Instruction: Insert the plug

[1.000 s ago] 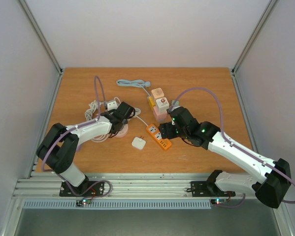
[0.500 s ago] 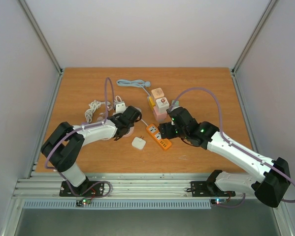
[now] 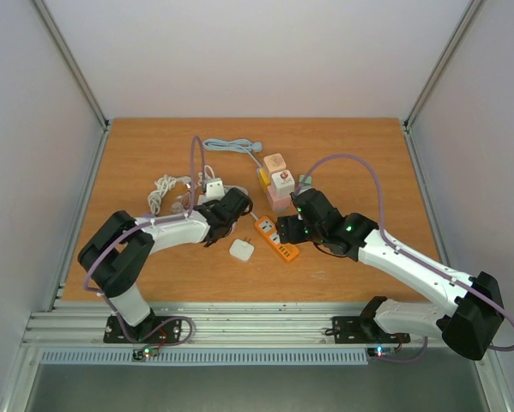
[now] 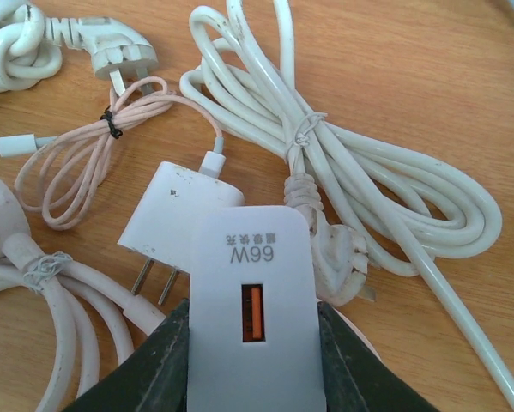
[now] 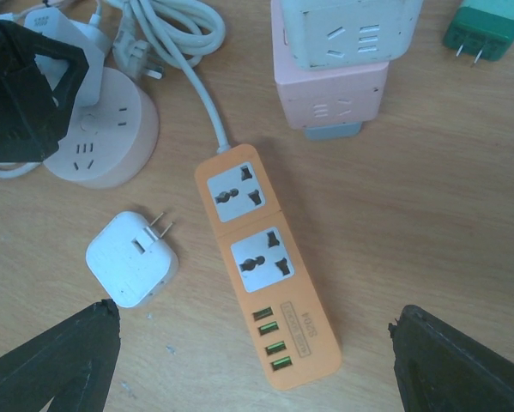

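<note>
Subject item: the white charger point(image 4: 255, 309) is off the table, pinched between the two fingers of the left gripper point(image 4: 255, 360), one finger pressed to each side. The face toward the wrist camera carries an orange USB port and a "66W" mark printed upside down. Its prongs are not visible.

Directly beyond it, at 11 o'clock in the left wrist view, a second white charger point(image 4: 175, 215) lies flat on the wooden table point(image 4: 411, 51) with its two prongs pointing toward the camera. A thin pink cable point(image 4: 68, 163), tied in a loop, is plugged into it. At 2 o'clock lies a thick white cord point(image 4: 394, 180), coiled and tied.

The orange power strip point(image 5: 265, 283) lies flat on the table in the right wrist view, running from 11 o'clock to 5 o'clock. It has two sockets at its cord end and four USB ports at the other. Both sockets are unoccupied.

The right gripper point(image 5: 265, 369) hangs above the strip with its fingers spread wide, holding nothing.

At 9 o'clock from the strip, close beside it but apart, a square white adapter point(image 5: 132, 259) lies with prongs up. A round pink socket point(image 5: 102, 129) sits at 10 o'clock. A pink socket cube point(image 5: 329, 81) stands at 1 o'clock, under another cube.
</note>
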Available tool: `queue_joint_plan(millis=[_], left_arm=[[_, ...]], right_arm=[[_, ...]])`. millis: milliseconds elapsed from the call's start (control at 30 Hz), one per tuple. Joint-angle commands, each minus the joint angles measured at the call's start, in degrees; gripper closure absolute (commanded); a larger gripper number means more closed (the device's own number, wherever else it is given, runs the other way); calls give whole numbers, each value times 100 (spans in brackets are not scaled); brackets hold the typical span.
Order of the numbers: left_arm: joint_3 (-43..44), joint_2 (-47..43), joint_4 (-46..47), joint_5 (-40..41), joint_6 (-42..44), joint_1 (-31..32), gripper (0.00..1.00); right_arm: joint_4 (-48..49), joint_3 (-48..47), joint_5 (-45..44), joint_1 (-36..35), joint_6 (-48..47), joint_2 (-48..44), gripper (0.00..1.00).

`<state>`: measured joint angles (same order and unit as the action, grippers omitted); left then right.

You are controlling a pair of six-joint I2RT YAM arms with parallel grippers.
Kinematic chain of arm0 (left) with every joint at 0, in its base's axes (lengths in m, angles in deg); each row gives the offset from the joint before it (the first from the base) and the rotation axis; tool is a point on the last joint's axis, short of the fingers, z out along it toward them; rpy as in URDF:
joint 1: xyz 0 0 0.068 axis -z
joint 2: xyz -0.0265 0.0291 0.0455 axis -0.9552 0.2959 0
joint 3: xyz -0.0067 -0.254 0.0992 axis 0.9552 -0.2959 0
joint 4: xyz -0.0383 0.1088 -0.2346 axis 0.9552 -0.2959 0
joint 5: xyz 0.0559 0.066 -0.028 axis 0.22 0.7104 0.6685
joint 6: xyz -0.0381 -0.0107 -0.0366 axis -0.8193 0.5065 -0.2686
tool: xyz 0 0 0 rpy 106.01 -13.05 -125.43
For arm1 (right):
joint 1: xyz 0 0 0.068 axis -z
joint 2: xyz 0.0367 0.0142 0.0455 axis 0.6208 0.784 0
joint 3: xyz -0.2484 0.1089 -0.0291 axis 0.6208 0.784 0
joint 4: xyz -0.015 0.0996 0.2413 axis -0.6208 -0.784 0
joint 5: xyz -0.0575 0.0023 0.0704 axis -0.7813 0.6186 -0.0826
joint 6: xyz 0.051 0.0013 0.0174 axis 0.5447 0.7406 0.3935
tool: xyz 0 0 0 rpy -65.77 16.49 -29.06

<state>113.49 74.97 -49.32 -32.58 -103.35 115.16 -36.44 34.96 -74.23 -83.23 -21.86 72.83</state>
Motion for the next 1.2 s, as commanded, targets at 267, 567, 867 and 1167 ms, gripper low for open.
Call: queue_joint_plan(millis=[267, 567, 867, 1167], left_arm=[[-661, 861, -627, -1166, -802, 262, 100], [-377, 994, -1165, -837, -965, 423, 99], [111, -177, -1755, -700, -925, 415, 57], [614, -1429, -2255, -508, -582, 227, 25]], right_arm=[[158, 62, -1, -28, 153, 45, 13], [172, 92, 9, -23, 259, 19, 13], [97, 66, 72, -23, 237, 1, 13], [108, 54, 333, -31, 268, 71, 13]])
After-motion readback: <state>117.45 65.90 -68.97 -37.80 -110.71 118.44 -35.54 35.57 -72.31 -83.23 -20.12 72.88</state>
